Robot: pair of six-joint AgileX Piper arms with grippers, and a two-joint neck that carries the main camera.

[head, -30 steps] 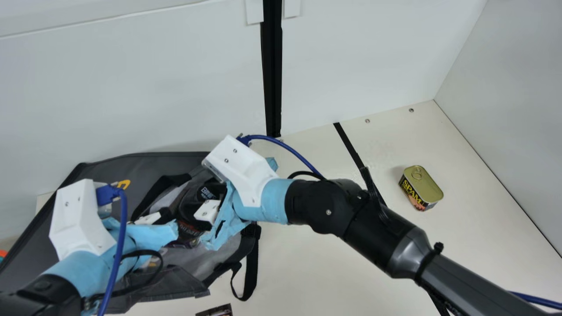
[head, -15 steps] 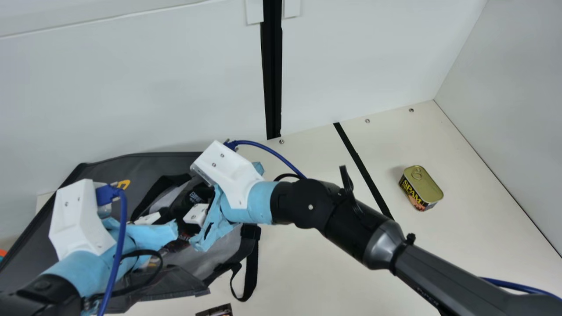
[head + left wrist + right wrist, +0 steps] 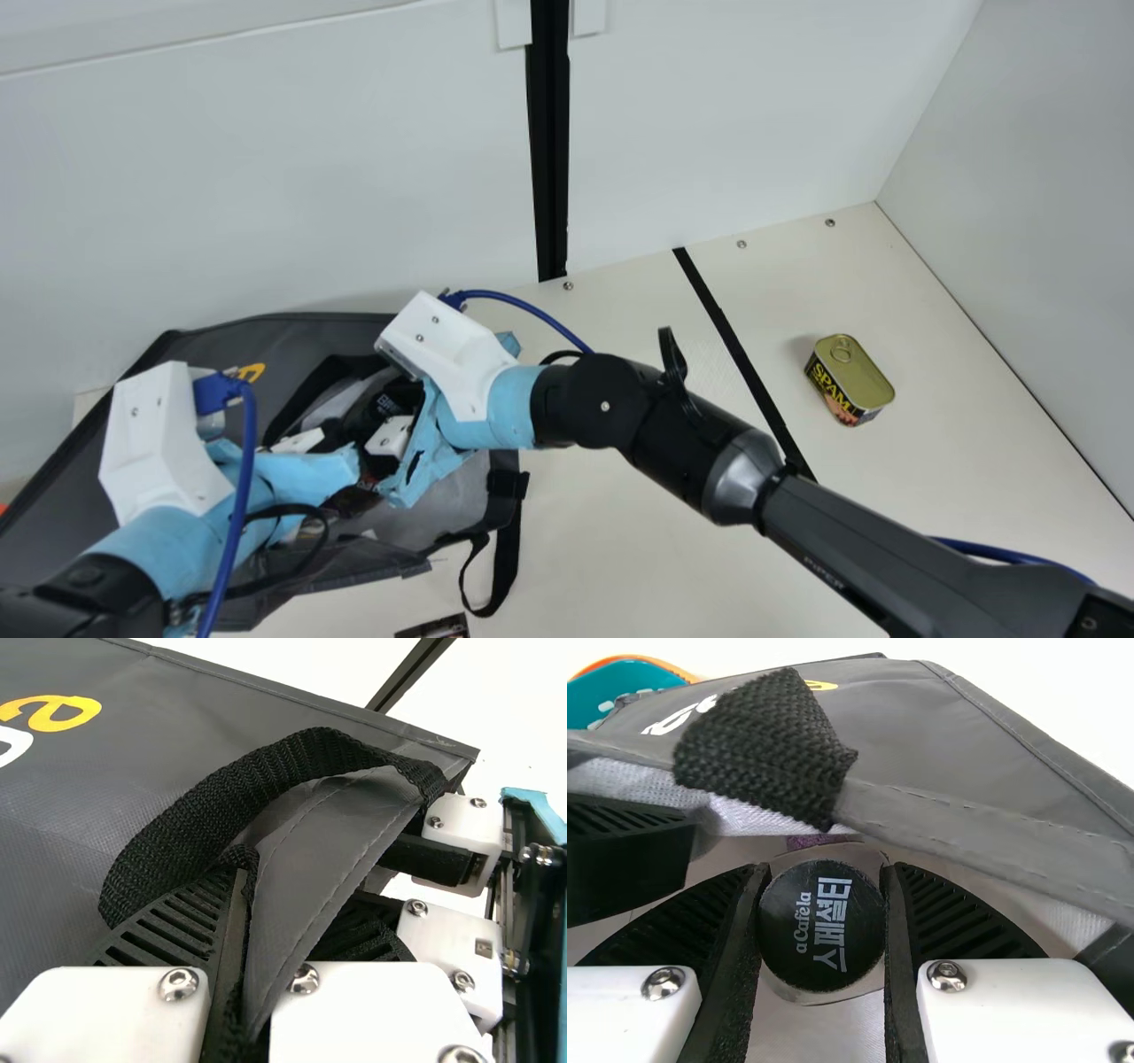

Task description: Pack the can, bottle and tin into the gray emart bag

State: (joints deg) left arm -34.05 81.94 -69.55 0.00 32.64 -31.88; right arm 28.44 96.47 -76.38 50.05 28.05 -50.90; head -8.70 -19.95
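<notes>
Fingers of the right gripper [image 3: 824, 875] are clamped on the bottle [image 3: 822, 930], one either side of its black cap, at the centre of the right wrist view. Pale lining surrounds it: the bottle is judged to be within the mouth of the gray emart bag [image 3: 292, 335]. The grip at the cap presumably lets the body go in first and upright. The left gripper [image 3: 276, 895] pinches the bag's rim, with the strap [image 3: 257, 771] looped over it, probably to hold the mouth open and steady the cloth against the load. The tin [image 3: 855, 377] stands well apart on the table [image 3: 957, 461], at right in the main view, awaiting its turn. A dark printed item [image 3: 434, 627] lies at the lower edge, cut off; whether it is the can cannot be told.

Comparison of views: the right wrist view gives the cap end-on, contact included; in the main view that contact is masked by white housing. The left wrist view exposes the rim fold between the fingers, a detail the main view leaves obscured by the wrist.
</notes>
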